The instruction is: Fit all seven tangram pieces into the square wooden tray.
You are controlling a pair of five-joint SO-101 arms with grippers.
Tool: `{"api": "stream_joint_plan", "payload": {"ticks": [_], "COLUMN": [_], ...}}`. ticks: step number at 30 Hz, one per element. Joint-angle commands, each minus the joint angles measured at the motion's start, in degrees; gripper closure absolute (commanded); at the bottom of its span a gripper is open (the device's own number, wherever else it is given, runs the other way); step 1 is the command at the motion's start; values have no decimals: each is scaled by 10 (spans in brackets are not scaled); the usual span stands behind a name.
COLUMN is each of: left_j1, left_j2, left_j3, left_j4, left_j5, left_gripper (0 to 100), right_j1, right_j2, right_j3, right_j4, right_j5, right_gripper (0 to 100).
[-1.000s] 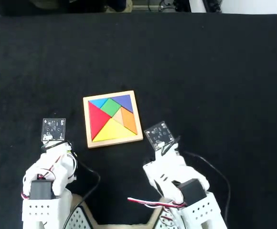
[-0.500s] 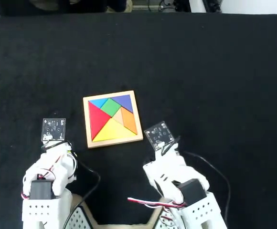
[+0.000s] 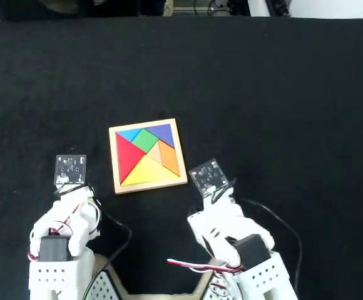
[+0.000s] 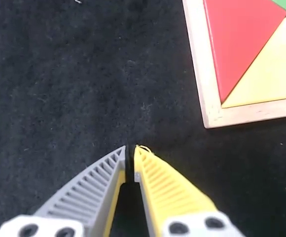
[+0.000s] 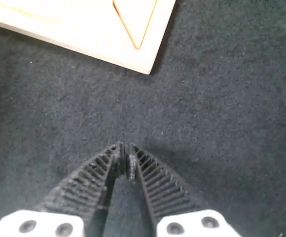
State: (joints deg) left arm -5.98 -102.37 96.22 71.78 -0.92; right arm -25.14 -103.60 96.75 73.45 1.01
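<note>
The square wooden tray (image 3: 114, 164) lies on the black cloth near the table's middle, filled with the coloured tangram pieces: red (image 3: 126, 159), yellow (image 3: 146, 170), orange (image 3: 168, 159), green (image 3: 145, 140), and two blue ones along its far side. In the left wrist view the tray corner (image 4: 209, 118) holds the red (image 4: 236, 34) and yellow (image 4: 266, 74) pieces. My left gripper (image 4: 130, 149) is shut and empty, just off that corner. My right gripper (image 5: 125, 147) is shut and empty near the tray's other front corner (image 5: 148, 61). Both arms rest at the table's front edge, left (image 3: 69, 187) and right (image 3: 216, 194).
Black cloth (image 3: 281, 112) covers the whole table, with wide open room behind and to the right of the tray. The arm bases and their cables (image 3: 194, 265) sit at the front edge.
</note>
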Motion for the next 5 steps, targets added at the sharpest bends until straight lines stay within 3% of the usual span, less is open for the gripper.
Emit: {"api": "stream_joint_plan", "payload": {"ticks": [1, 5], "left_j1": [-4, -4], "left_j2": [-4, -4], "left_j3": [12, 12], "left_j4": [4, 4], "left_j5": [4, 4], "left_gripper": [946, 946], "right_j1": [9, 9], "right_j2": [-39, -39], "right_j3": [-1, -1], "right_j4": [5, 5], "right_j5": [-1, -1], "right_gripper": [987, 987]}}
